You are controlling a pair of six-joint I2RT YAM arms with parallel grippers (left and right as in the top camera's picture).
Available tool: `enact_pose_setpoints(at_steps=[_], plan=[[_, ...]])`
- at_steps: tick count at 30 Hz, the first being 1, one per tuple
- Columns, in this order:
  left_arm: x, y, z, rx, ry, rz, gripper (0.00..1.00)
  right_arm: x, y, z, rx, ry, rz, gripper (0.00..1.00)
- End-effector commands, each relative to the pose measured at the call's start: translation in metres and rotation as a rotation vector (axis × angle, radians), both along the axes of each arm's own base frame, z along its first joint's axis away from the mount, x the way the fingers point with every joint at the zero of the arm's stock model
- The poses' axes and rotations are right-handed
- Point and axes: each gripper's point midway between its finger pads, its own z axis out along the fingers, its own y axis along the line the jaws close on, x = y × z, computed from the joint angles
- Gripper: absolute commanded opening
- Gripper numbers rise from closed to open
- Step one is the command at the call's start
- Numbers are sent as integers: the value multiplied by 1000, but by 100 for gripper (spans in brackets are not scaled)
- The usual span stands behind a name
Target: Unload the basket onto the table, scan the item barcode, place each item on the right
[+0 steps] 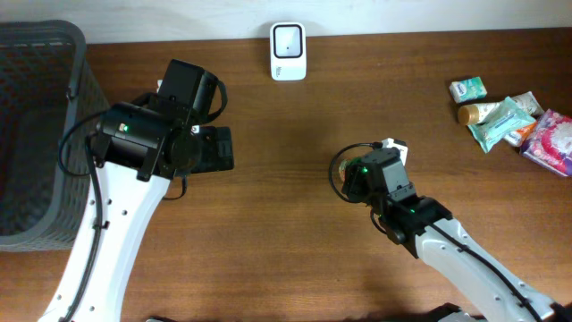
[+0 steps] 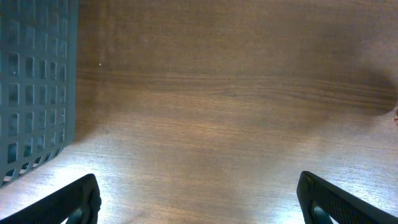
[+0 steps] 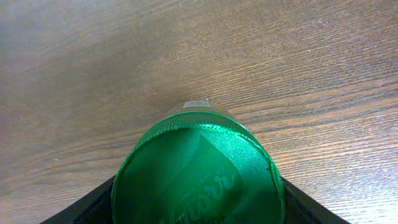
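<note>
Green round lid (image 3: 198,174), glossy, embossed script — clamped in right pincer (image 3: 198,208); left pincer (image 2: 199,199) spread wide.

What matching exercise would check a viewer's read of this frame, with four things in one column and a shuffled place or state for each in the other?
Things:
1. grey basket
2. white scanner
3. green-lidded jar
4. left claw

Places or states:
A. gripped in the right claw
B. open and empty above bare table
C. at the table's left edge
D. at the middle of the far edge

Pairs: 1-C, 2-D, 3-A, 4-B.
</note>
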Motion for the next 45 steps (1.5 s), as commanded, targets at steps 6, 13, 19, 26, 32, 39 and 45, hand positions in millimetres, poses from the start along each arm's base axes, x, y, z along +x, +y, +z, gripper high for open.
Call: enact_pose_setpoints(at_steps=[6,13,19,26,32,39,45], plan=[[0,2,1,10,-4,3,99,5,-4,-25,-129,59,76,83],[0,2,1,10,-4,3,99,35,9,48,-195,-4,175,99],[0,2,1,10,-4,3,99,13,3,29,-301,133,300,99],[0,2,1,10,-4,3,99,8,8,-33,-362,295,424,99],[0,2,1,10,-3,3,99,19,8,-55,-382,307,457,99],[0,2,1,10,-4,3,99,36,3,-46,-323,255,519,89],[0,2,1,10,-4,3,99,46,9,-26,-187,231,569,62]])
